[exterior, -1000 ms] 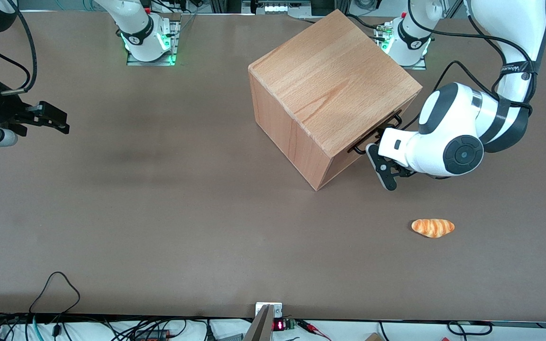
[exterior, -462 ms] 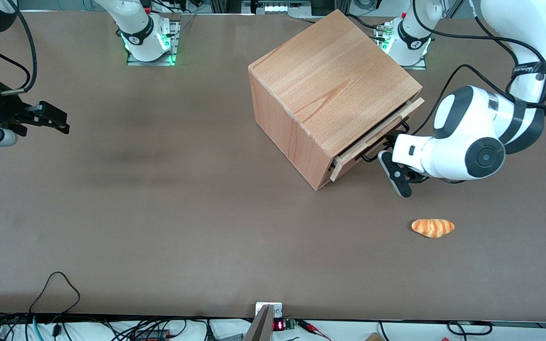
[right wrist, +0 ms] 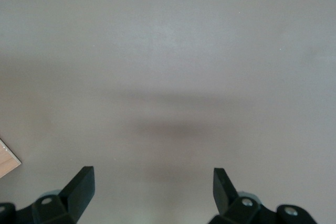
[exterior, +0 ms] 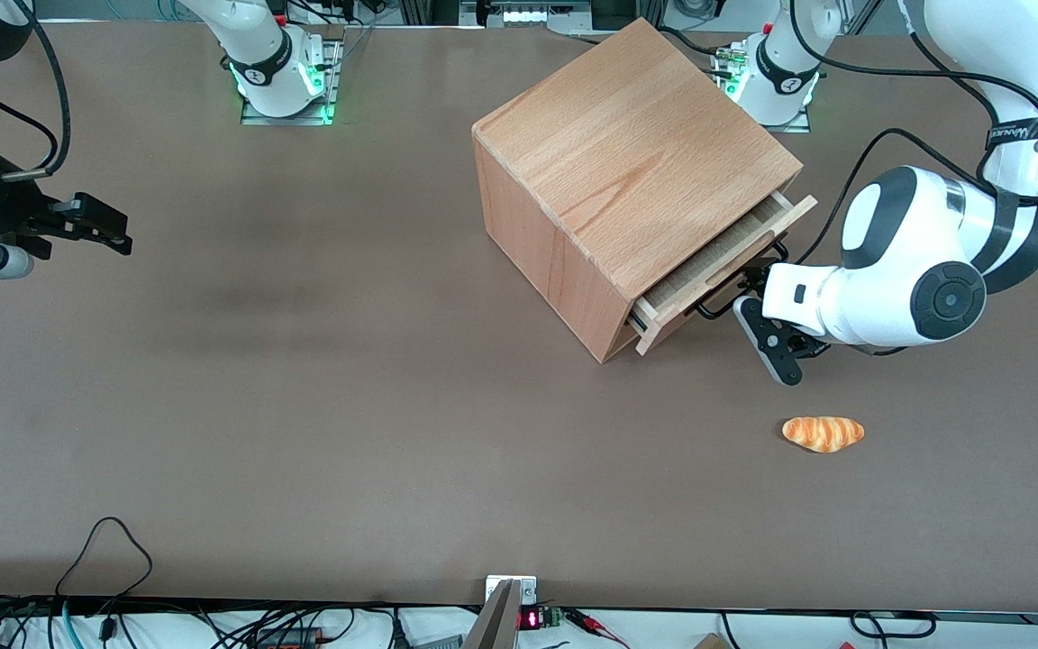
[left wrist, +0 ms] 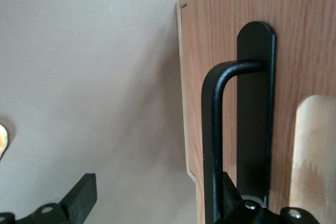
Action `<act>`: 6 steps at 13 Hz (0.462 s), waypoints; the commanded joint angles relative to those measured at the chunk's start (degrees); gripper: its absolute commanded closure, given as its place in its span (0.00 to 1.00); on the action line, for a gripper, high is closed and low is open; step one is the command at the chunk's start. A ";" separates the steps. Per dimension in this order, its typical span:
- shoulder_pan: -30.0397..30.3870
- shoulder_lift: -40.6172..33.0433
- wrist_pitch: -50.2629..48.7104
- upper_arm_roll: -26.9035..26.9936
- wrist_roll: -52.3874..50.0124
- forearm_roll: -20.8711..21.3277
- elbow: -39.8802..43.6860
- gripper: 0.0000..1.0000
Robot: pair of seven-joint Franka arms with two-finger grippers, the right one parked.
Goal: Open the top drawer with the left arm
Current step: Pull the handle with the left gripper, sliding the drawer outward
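Observation:
The top drawer (exterior: pixel 724 260) stands partly pulled out of the wooden cabinet (exterior: pixel 627 162), its flat front turned toward the working arm's end of the table. My left arm (exterior: pixel 911 270) reaches in low in front of it. The gripper (exterior: pixel 760 315) is open at the drawer's black bar handle (exterior: pixel 728 297). In the left wrist view one finger (left wrist: pixel 231 198) sits tucked under the handle (left wrist: pixel 214 129), against the drawer front (left wrist: pixel 304 35). The other finger (left wrist: pixel 81 198) hangs apart over bare table, so the gripper (left wrist: pixel 156 200) is hooked on the bar, not clamped on it.
A croissant (exterior: pixel 824 433) lies on the brown table (exterior: pixel 348 406), nearer the front camera than the gripper. Both arm bases (exterior: pixel 780 72) stand at the table's back edge, close to the cabinet. Cables run along the front edge.
The drawer has slid out of the cabinet, from closed to partly open. The left arm's gripper moved away from the cabinet with the handle, toward the working arm's end.

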 commanded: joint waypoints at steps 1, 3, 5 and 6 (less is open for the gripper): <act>1.49 0.05 1.11 0.05 1.24 0.37 0.73 0.00; 1.94 0.05 2.26 0.14 1.24 0.37 0.73 0.00; 2.64 0.05 3.05 0.14 1.24 0.37 0.73 0.00; 2.99 0.05 3.14 0.14 1.24 0.46 0.73 0.00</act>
